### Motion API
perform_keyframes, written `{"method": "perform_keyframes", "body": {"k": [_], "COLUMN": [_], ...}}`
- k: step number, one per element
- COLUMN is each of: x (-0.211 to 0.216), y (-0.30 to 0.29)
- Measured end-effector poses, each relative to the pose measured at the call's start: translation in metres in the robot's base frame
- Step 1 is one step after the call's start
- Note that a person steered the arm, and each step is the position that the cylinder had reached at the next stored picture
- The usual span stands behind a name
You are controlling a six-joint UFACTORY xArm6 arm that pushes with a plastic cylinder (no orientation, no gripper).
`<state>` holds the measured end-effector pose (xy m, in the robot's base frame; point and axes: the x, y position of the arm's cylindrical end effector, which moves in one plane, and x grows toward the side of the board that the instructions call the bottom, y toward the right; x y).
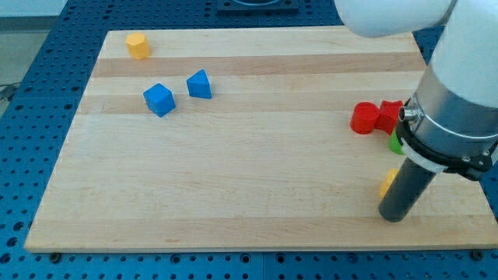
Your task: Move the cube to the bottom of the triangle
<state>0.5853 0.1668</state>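
Note:
A blue cube (159,99) lies on the wooden board (233,171) at the upper left. A blue triangle block (199,84) sits just to its right and slightly higher, a small gap between them. My tip (394,215) rests on the board at the lower right, far from both blue blocks. The rod rises from it into the white arm, which covers the view's right edge.
An orange block (138,46) stands near the board's top left corner. Red blocks (373,117) sit at the right, partly behind the arm. A green block (396,144) and a yellow block (387,183) peek out beside the rod.

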Motion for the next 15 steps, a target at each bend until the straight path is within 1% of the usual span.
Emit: {"method": "perform_keyframes", "body": {"k": [1, 2, 3, 4, 5, 6, 7, 8, 9, 11, 12, 14, 15], "x": [0.000, 0.000, -0.003, -0.014, -0.020, -0.033, -0.093, -0.136, -0.146, -0.226, -0.228, -0.155, -0.140], "y": [0.000, -0.030, -0.120, -0.203, -0.271, -0.321, -0.346, -0.360, -0.362, -0.374, -0.350, -0.222, -0.174]}}
